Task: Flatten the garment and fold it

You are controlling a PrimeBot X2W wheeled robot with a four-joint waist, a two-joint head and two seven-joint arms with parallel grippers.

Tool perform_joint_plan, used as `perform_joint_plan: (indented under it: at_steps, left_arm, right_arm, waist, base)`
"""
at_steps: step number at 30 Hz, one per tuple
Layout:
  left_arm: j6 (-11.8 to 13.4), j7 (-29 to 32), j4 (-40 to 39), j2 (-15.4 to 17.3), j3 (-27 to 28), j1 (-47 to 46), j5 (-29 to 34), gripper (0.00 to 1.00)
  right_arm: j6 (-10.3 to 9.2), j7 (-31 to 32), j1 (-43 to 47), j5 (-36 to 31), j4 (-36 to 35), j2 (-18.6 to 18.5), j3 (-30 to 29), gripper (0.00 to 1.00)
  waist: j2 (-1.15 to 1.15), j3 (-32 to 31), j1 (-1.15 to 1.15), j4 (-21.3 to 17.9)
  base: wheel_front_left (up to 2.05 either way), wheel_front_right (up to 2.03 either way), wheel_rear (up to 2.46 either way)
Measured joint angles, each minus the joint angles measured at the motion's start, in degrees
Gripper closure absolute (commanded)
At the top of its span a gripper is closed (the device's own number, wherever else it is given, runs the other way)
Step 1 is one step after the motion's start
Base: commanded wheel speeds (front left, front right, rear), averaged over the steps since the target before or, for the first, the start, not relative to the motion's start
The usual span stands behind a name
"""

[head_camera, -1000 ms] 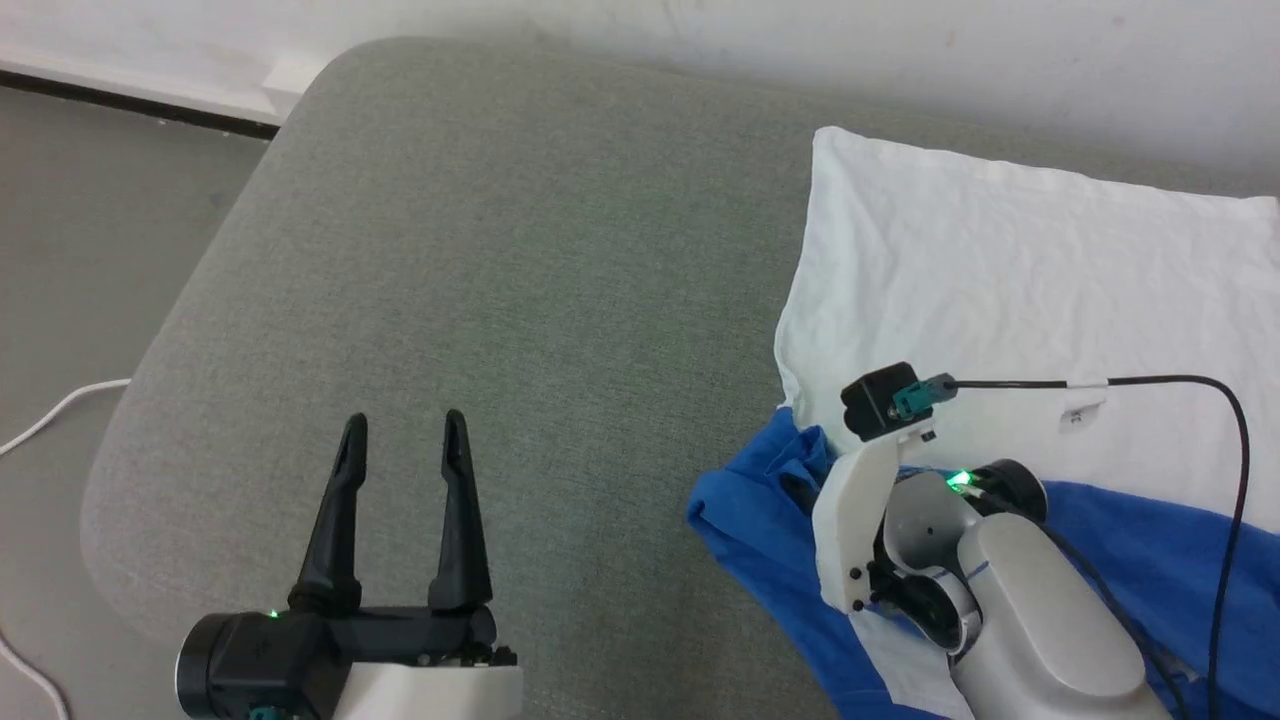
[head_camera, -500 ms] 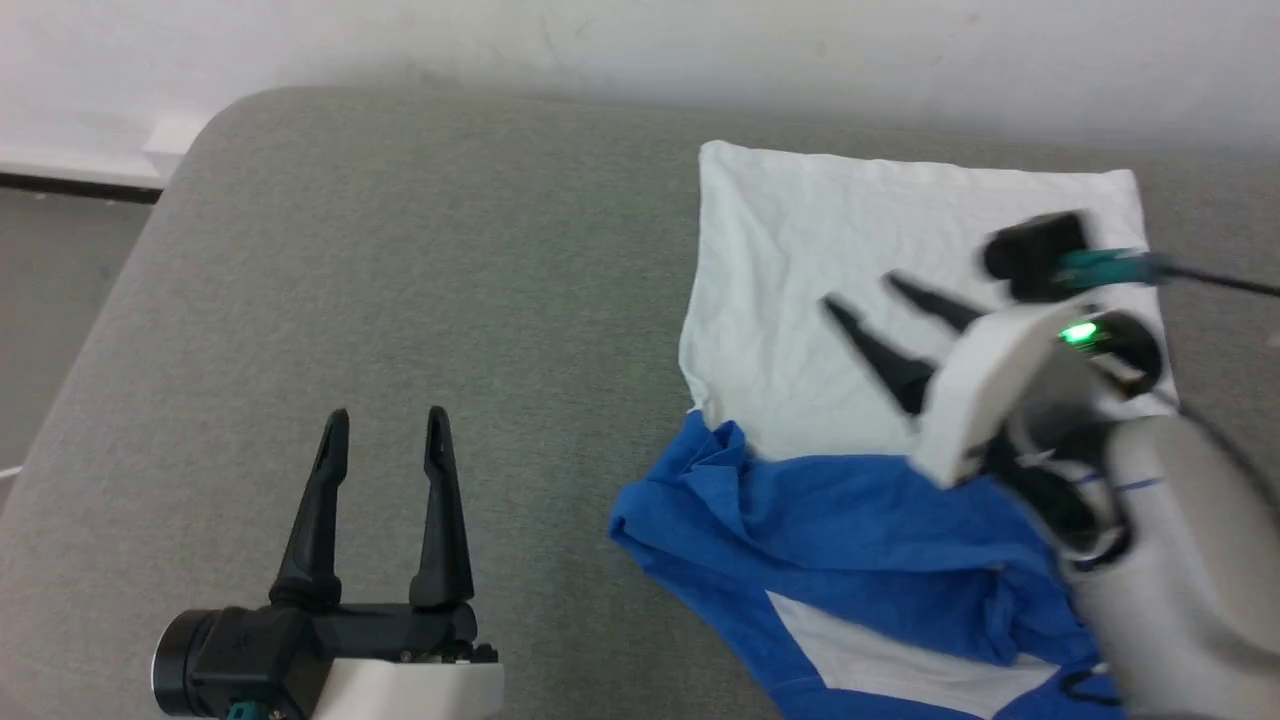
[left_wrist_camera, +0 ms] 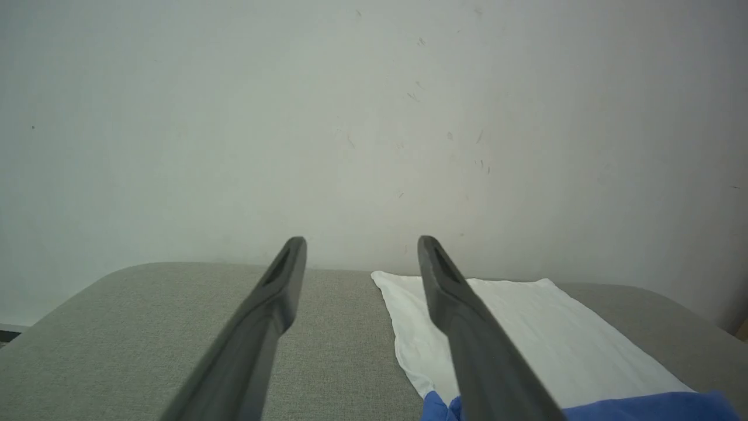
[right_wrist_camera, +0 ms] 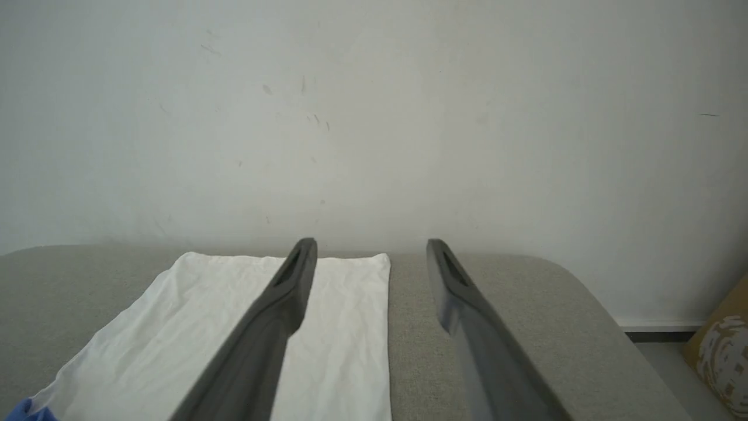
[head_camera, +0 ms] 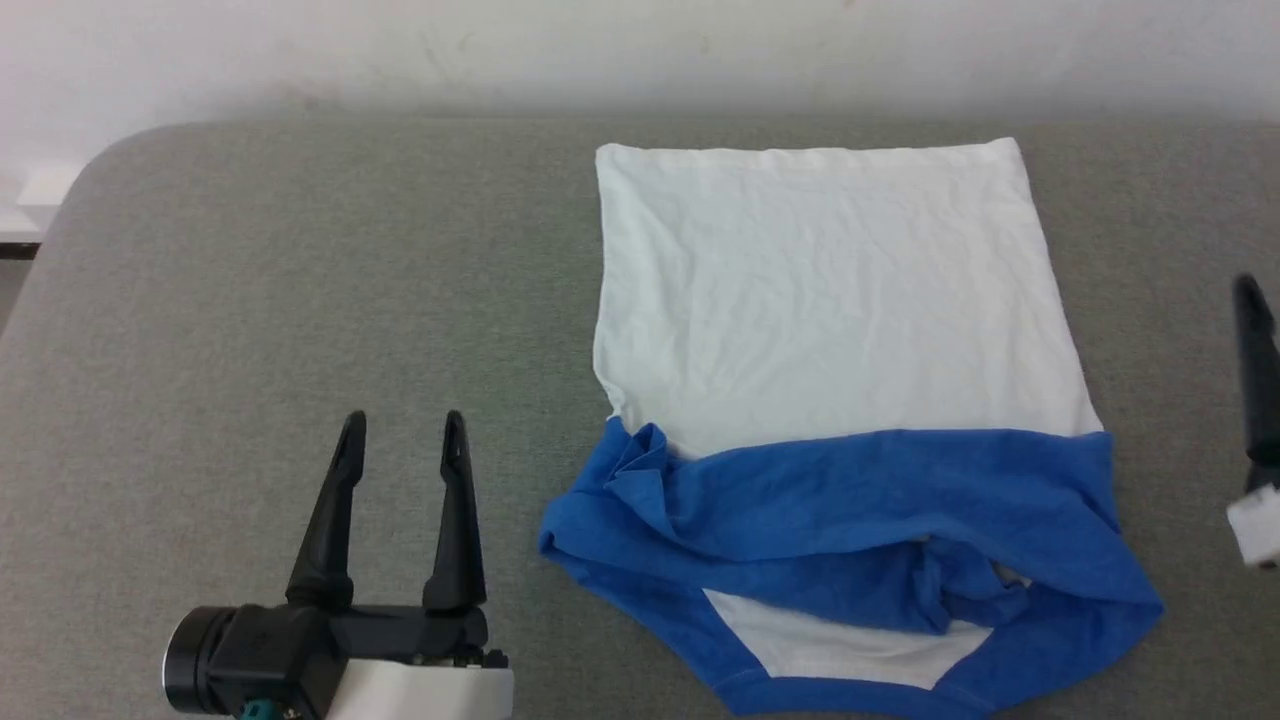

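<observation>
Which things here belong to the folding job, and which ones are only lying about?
Job: soft white jersey T-shirt with royal-blue sleeves and shoulders; open left gripper; open right gripper.
Not part of it: grey fabric-covered seat under the shirt; scuffed white wall; tan patterned object beside the seat.

Grey fabric cushion point(head_camera: 300, 300), rounded corners, against scuffed white wall point(left_wrist_camera: 234, 117). Tan patterned object point(right_wrist_camera: 721, 351) low beyond one corner; dark skirting strip point(right_wrist_camera: 660, 336) there.
</observation>
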Motion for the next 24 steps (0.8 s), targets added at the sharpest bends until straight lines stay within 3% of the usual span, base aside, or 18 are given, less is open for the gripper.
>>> perform_joint_plan:
  at_steps: [5, 11, 19, 24]
  left_arm:
    - [-0.04, -0.69, 0.21, 0.33, -0.18, 0.32, -0.02, 0.0]
    - [-1.07, -1.86, 2.11, 0.11, -0.42, 1.89, -1.22, 0.0]
    - [-1.9, -1.07, 1.99, 0.53, -0.23, -0.49, -1.18, 0.0]
    - [-4.23, 7.8, -0.22, 4.8, 0.73, -12.18, 0.99, 0.0]
  right_arm:
    - [0.0, -5.69, 7.92, -5.11, -3.7, 4.91, -3.81, 0.0]
    - [0.0, -9.29, 13.72, -7.94, -3.08, 9.01, -1.72, 0.0]
    - [0.0, -10.38, 13.19, -8.73, -3.27, 9.75, -0.54, 0.0]
    - [0.0, -10.15, 10.44, -8.33, -5.32, 8.27, -0.42, 0.0]
  waist:
    - [0.0, -0.12, 0.0, -1.75]
    - [0.0, -0.44, 0.0, -3.09]
    - [0.0, 0.45, 0.0, -3.55]
    - [0.0, 2.95, 0.0, -3.4]
  base:
    - [0.0, 0.0, 0.0]
    - [0.0, 0.0, 0.0]
    - [0.0, 0.0, 0.0]
    - [0.0, 0.0, 0.0]
